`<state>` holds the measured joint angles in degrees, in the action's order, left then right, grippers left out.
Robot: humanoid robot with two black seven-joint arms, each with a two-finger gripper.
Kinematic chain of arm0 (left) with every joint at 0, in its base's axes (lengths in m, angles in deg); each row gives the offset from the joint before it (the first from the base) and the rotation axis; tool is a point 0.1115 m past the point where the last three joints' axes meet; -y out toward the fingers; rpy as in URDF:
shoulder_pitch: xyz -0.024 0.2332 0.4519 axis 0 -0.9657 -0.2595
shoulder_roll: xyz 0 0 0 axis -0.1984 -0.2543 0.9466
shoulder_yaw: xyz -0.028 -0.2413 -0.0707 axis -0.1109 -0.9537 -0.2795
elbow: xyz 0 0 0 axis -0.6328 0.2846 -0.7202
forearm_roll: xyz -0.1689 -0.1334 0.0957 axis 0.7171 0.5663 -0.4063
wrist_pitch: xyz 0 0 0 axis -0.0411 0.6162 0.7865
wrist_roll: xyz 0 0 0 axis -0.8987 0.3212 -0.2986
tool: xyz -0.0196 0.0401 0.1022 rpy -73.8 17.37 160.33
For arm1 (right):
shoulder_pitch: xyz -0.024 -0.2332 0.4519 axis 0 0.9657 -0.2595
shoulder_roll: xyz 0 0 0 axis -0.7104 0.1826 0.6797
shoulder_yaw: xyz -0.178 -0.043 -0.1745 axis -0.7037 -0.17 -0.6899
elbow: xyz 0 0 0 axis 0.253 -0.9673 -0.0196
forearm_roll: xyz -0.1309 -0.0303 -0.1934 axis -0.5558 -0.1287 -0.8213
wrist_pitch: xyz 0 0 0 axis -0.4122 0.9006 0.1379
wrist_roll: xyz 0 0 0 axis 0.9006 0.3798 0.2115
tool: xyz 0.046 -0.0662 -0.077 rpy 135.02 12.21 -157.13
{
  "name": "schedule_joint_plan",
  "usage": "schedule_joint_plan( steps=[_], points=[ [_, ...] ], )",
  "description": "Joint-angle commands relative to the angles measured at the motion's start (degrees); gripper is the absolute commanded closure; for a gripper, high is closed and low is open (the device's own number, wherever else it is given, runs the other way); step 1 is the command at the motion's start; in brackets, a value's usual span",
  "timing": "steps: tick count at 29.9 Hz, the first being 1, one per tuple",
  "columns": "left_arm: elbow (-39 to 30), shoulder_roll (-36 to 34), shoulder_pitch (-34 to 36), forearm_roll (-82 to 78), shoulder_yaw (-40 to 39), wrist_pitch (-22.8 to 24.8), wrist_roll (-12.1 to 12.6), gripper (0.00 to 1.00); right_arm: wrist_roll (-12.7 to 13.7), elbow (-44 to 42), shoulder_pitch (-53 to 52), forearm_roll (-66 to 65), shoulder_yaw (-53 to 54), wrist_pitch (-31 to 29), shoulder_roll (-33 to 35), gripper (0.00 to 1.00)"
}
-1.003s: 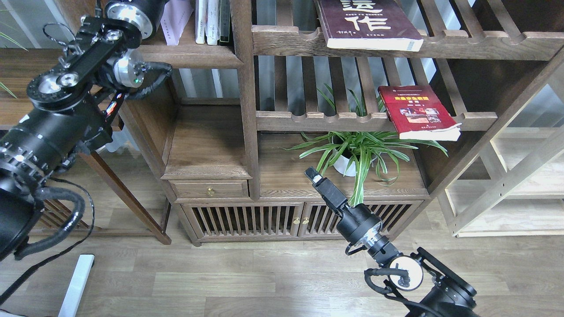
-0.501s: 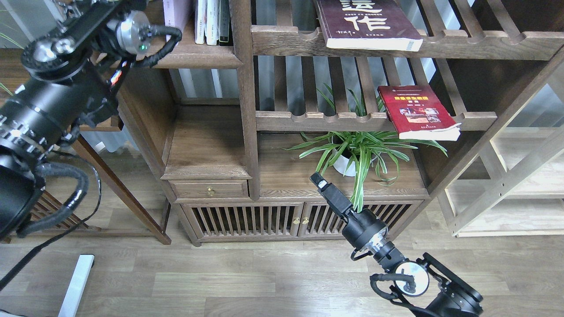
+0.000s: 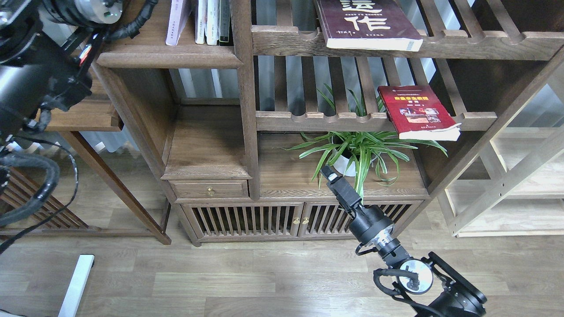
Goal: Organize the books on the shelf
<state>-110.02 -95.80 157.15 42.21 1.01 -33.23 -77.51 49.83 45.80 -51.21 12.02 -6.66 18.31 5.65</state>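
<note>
The pale white-lavender book [image 3: 177,22] stands leaning beside the slim white- and black-spined books [image 3: 213,21] on the solid dark-brown shelf [image 3: 167,56] at upper left. The maroon book with white characters [image 3: 368,24] lies on the upper slatted rack. The red book [image 3: 417,112] lies on the lower slatted rack, its corner over the front rail. My left arm [image 3: 39,75] rises out of the top left; its gripper is out of view. My right gripper [image 3: 328,171] points up by the plant, empty, well below the red book; its fingers cannot be told apart.
A potted spider plant [image 3: 357,154] stands on the cabinet top just beyond my right gripper. A drawer [image 3: 210,190] and slatted cabinet doors [image 3: 264,220] lie below. A pale wooden frame [image 3: 515,185] stands at the right, and a side table [image 3: 88,116] at the left.
My left arm has risen and drawn back to the upper left, away from the lavender book. My right gripper has shifted a little to the right, toward the plant.
</note>
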Motion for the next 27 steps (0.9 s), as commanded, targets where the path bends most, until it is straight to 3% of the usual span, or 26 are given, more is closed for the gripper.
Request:
schedule_joint_plan(
  steps=[1,10,17,20,23,27],
  points=[
    [-4.2,-0.8,-1.8,2.6,-0.4,0.0,-0.3,0.44,-0.1,-0.1,-0.4,1.5,1.3,0.0,-0.1,0.01],
    [-17.9,-4.7,-8.2,3.0,-6.2,0.1,0.2,0.34,-0.1,-0.1,0.1,4.3,7.4,0.0,0.0,0.01],
    [-28.6,-6.3,-16.4,3.1,-15.7,0.2,6.0,0.23,-0.3,-0.1,0.1,4.4,9.6,0.0,0.6,0.02],
    [-33.9,-6.3,-20.1,3.1,-18.4,0.4,7.1,0.18,-0.3,-0.1,0.7,4.4,10.7,0.0,0.7,0.02],
    [-38.8,-5.6,-22.3,4.4,-19.6,1.1,6.9,0.10,-0.3,-0.2,2.4,4.6,10.8,0.0,0.6,0.02],
    [-41.6,-5.2,-24.0,9.9,-21.5,7.0,6.2,0.10,-0.3,-0.1,2.6,8.8,10.4,0.0,0.5,0.03]
  ],
)
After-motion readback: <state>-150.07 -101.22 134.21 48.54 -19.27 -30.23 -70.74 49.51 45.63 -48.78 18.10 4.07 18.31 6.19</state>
